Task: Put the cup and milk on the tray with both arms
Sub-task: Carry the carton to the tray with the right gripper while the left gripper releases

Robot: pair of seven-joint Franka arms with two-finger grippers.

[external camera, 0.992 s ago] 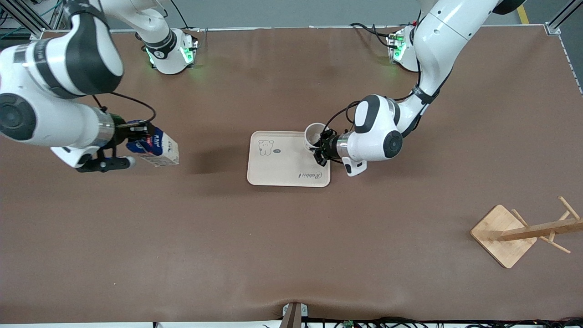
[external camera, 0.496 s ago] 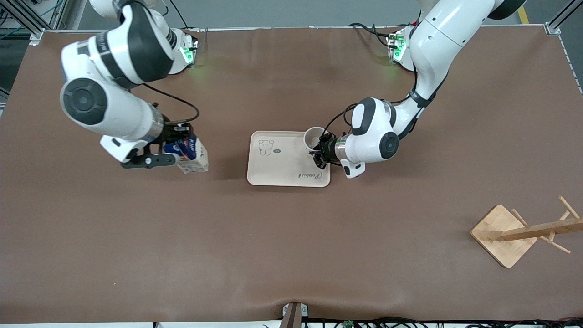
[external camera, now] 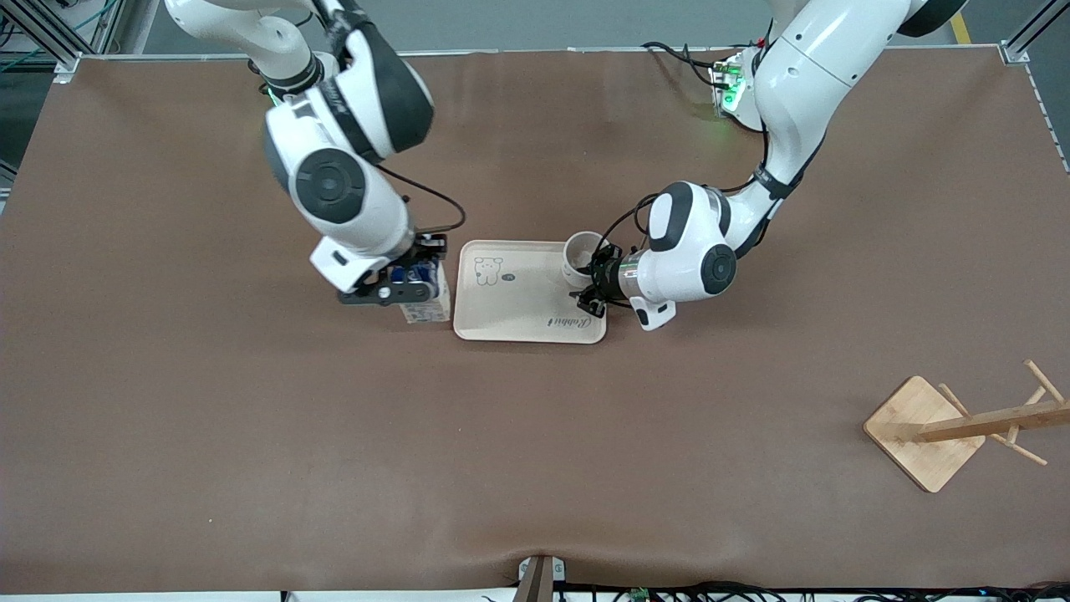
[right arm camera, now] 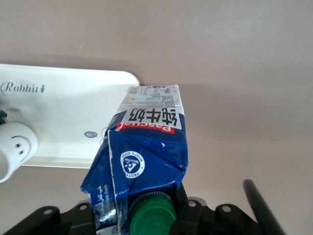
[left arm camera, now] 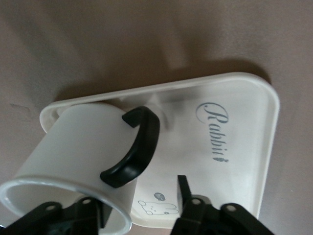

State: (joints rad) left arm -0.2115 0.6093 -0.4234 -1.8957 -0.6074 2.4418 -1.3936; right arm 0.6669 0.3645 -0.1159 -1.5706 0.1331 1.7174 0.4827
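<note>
Cup [external camera: 580, 257]: white mug, black handle, standing on the tray [external camera: 518, 313] at the corner toward the left arm's end. Left gripper [external camera: 595, 286] is at the mug's rim; in the left wrist view its fingers [left arm camera: 185, 193] have parted, one on each side of the rim wall with the handle in front of them, where a second ago they were clamped on it. Judgement: cup is delivered and being let go; the left arm's share looks done once it backs clear without catching the handle.

Milk carton [external camera: 420, 309]: dark blue and white, green screw cap, red label. Clamped between the right gripper's [external camera: 399, 284] fingers near the cap end, body hanging below them. A second ago it was well toward the right arm's end of the table; now it has been carried in to just beside the tray's short edge, over bare table, not yet over the tray. Right wrist view shows the tray's rounded corner and the smiley mug just ahead of the fingers.

Remaining, as I read it: carry the carton over the open tray floor near the rabbit drawing [external camera: 488, 269], lower, release. Plenty of free tray between carton and cup.
</note>
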